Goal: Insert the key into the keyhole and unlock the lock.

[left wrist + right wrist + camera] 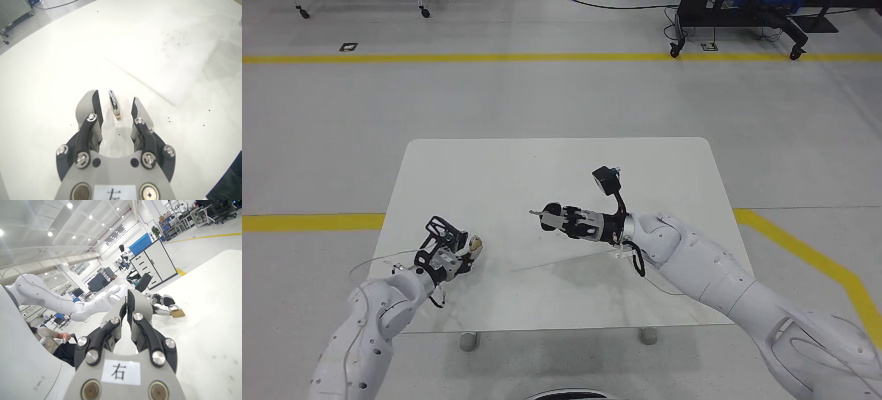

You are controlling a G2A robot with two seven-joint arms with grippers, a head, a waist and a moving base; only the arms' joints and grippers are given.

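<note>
- Brass padlock (115, 108) stands on its narrow side on the white table (542, 160), toward the table's left side;
- left gripper (115, 96) straddles it, fingers spread to either side of the steel shackle (113, 99) and apparently touching neither face; seemingly lined up to clamp and steady it;
- right gripper (550, 215) hovers over mid-table, well apart, pads pressed together on a thin metal stub, likely the key (535, 212); it is aimed toward the padlock, seemingly for insertion
</note>
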